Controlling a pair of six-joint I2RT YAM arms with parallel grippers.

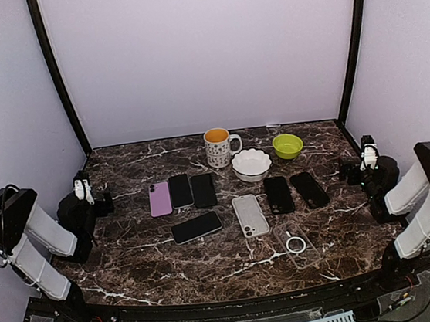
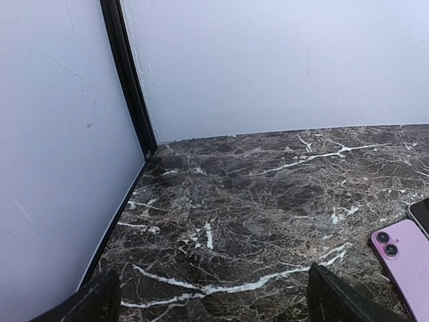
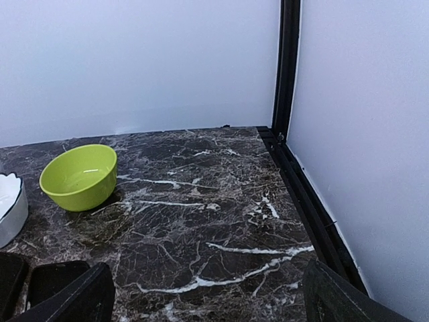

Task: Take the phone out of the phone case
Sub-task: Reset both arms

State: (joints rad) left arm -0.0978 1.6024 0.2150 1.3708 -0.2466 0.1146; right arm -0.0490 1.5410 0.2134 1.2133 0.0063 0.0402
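Phone — cased, seemingly; right pincer well apart

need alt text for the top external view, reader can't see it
A purple phone, several dark phones and a clear case lie on a marble table, with a mug, white bowl and green bowl behind. The left end effector and right end effector rest open at the table's sides, holding nothing.
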